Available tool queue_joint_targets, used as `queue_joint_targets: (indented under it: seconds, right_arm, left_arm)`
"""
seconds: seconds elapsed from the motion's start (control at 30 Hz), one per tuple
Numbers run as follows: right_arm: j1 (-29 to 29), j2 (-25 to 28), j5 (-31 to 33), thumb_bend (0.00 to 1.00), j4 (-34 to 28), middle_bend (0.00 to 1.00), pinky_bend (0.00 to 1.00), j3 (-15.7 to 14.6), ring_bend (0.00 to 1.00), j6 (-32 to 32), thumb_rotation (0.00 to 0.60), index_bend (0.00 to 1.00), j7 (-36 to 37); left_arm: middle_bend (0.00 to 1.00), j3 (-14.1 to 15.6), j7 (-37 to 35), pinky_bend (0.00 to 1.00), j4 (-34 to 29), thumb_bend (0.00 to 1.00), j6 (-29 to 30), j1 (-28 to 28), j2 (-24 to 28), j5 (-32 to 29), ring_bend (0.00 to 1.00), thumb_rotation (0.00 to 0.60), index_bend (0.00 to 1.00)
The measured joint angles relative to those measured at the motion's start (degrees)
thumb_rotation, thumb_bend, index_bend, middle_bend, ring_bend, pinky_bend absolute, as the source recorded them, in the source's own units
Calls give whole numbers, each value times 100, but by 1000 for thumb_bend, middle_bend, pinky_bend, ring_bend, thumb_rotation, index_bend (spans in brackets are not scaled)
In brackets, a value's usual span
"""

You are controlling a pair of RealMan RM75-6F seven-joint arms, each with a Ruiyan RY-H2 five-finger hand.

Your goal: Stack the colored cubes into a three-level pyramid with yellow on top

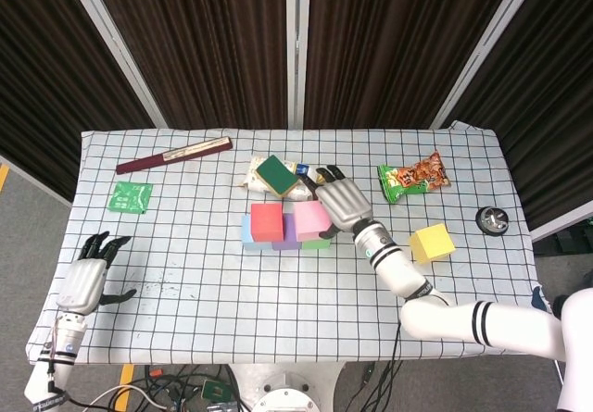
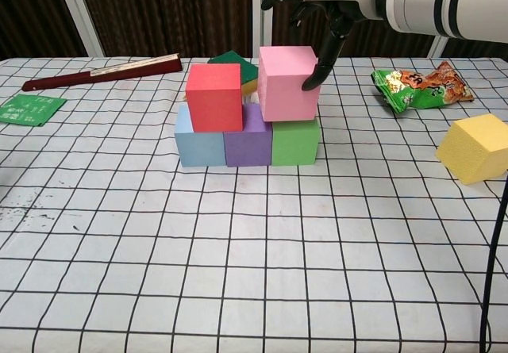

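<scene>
Table (image 2: 254, 289) first: bottom row is done, with blue cube (image 2: 198, 143), purple cube (image 2: 248, 140) and green cube (image 2: 295, 141) touching in a line. Second level looks nearly done. Red cube (image 2: 213, 96) sits over the blue/purple seam. Pink cube (image 2: 287, 83) is held just above the row, mostly over green, just beside red with a narrow gap.

Your right hand (image 1: 339, 199) is clamped on pink, fingers (image 2: 325, 59) down its right face. The cube's weight isn't on the row yet. It looks square, not tilted.

Left to do, by my read: lower and let go of pink, then fetch the yellow cube (image 2: 475, 147). It lies on the cloth well right of the stack, turned a bit off the grid lines, near the snack bag (image 2: 421, 86). It goes on top across red and pink.

Left hand (image 1: 85, 278) hovers at the near left edge, fingers apart, holding nothing.

All cubes look like matte, same-size blocks with clean edges.
</scene>
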Motion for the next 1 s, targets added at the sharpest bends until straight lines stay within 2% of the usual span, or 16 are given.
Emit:
queue_joint_targets:
  seconds: [0.37, 1.0]
  right_arm:
    - [393, -118, 310, 20, 199, 470, 0, -133, 60, -108, 600, 0, -179]
    - [630, -285, 726, 20, 324, 452, 0, -293, 60, 65, 600, 0, -274]
  left_arm:
    - [187, 1, -36, 36, 10, 0, -31, -8, 0, -10, 25, 600, 156]
    - [187, 4, -104, 36, 11, 0, -51, -21, 11, 2, 25, 600, 156]
